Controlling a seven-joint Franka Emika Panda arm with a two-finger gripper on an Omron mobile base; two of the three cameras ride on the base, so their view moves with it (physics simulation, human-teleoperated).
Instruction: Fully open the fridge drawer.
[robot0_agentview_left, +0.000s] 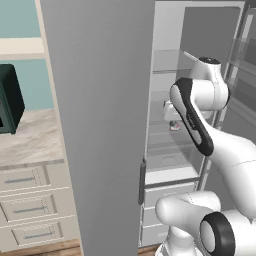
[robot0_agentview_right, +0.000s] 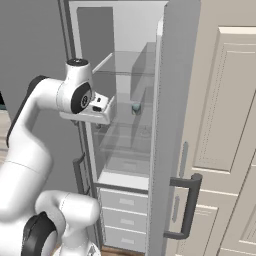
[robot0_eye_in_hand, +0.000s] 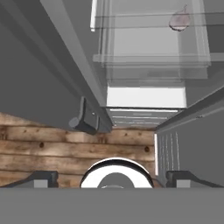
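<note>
In the left base view the grey fridge door (robot0_agentview_left: 100, 120) stands open across the middle of the picture, and the white arm (robot0_agentview_left: 210, 130) bends up from the lower right toward the open fridge; beige cabinet drawers (robot0_agentview_left: 30, 205) with bar handles sit at the lower left under a pale counter, with a dark green appliance (robot0_agentview_left: 7, 100) on it. In the right base view the arm's hand (robot0_agentview_right: 97, 107) is level with the upper glass shelves (robot0_agentview_right: 127, 72), just at the fridge's left edge; the clear fridge drawer (robot0_agentview_right: 125, 142) sits lower inside, above the white ledge and the opaque white drawer fronts (robot0_agentview_right: 125, 220). A small teal thing (robot0_agentview_right: 136, 107) rests on a shelf. In the hand view the camera looks down over the see-through fridge drawer (robot0_eye_in_hand: 148, 65), the wooden floor (robot0_eye_in_hand: 52, 148) below, and the two dark fingertips (robot0_eye_in_hand: 43, 178) stand wide apart, gripping nothing.
</note>
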